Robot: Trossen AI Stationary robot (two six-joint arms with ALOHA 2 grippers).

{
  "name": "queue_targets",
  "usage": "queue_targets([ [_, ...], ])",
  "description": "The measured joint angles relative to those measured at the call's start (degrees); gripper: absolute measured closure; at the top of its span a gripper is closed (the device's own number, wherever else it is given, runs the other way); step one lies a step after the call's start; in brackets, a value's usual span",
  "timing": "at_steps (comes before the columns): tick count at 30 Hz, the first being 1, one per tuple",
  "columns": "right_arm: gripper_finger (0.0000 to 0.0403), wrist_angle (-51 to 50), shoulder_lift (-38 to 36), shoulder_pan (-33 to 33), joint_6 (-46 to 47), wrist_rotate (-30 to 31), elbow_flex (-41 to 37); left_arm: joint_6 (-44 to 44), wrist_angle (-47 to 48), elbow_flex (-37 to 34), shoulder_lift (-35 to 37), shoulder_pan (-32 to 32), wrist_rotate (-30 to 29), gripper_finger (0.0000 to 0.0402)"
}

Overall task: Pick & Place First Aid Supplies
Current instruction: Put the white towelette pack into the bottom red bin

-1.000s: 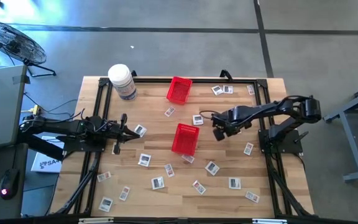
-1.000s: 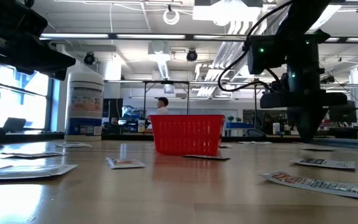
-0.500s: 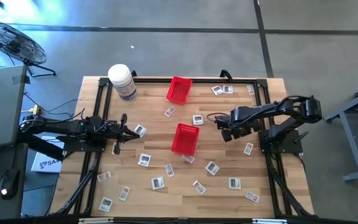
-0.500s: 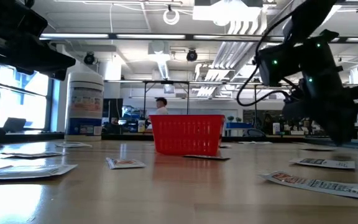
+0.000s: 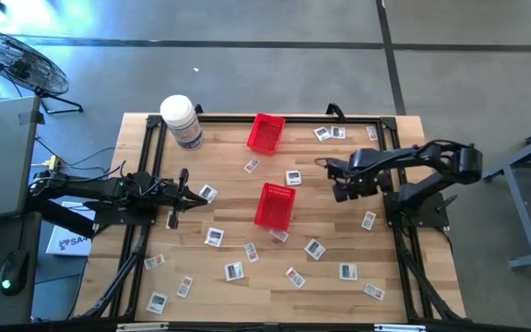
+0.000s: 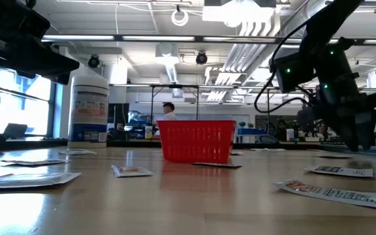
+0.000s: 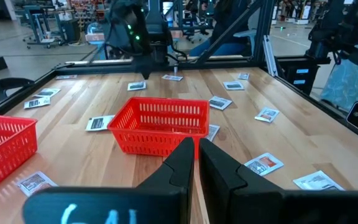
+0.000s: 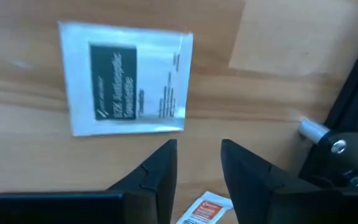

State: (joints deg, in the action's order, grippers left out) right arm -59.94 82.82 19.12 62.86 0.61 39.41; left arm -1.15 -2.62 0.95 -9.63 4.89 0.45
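Note:
Small white packets with dark print, the first aid supplies, lie flat and scattered over the wooden table point(image 5: 238, 235). My right gripper point(image 5: 343, 191) hangs over the table's right part, pointing steeply down, open and empty. In the right wrist view point(image 8: 199, 163) one packet point(image 8: 126, 78) lies flat on the wood beyond the fingertips, untouched. My left gripper point(image 5: 192, 192) waits at the left, level and shut point(image 7: 196, 152), with a packet point(image 5: 208, 194) just off its tips.
One red mesh basket point(image 5: 274, 205) stands mid-table and a second point(image 5: 265, 133) toward the far edge. A big white jar point(image 5: 181, 120) stands at the far left corner. A black frame rail point(image 8: 353, 124) runs close beside my right gripper.
My right gripper has moved toward the table's right edge, away from the middle red basket. It has tipped and rolled somewhat, and its fingers have come apart. No packet has shifted.

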Motion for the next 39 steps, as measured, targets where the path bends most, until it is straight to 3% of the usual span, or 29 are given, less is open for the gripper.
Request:
queue_targets([
  [4,0.0284,2.2,-5.8,2.7,0.1,0.4,-2.5,0.0,0.2,0.0,0.0,0.0,0.0,0.0380],
  [11,0.0284,16.8,-13.1,4.9,1.8,-2.9,-11.5,0.0,0.2,0.0,0.0,0.0,0.0,0.0380],
  [25,0.0286,18.8,-13.9,5.2,2.7,-4.1,-12.7,0.0,0.2,0.0,0.0,0.0,0.0,0.0380],
  [39,0.0379,18.7,-13.9,5.2,3.7,-3.3,-14.4,0.0,0.2,0.0,0.0,0.0,0.0,0.0380],
])
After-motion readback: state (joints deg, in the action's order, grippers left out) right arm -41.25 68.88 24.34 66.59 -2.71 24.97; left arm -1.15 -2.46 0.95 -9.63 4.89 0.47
